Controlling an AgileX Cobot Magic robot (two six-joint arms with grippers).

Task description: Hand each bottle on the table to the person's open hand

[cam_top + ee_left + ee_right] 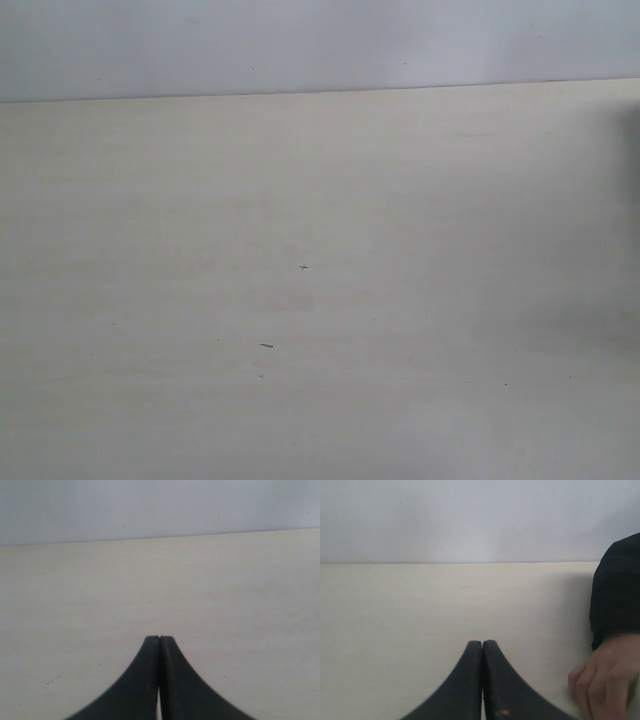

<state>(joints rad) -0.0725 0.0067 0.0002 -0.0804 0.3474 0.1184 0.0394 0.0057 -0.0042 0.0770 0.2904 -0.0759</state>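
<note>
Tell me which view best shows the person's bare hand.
Right wrist view: the bare light-skinned hand and its black sleeve show, cut off by the frame edge. Exterior view has only a dark blur at one edge; left wrist view shows none.

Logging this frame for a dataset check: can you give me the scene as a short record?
table: pale beige, a few dark specks
bottles: none in view
left gripper: shut, holding nothing
right gripper: shut, holding nothing
hand: over the table, right wrist view only; palm not visible
sleeve: black
</note>
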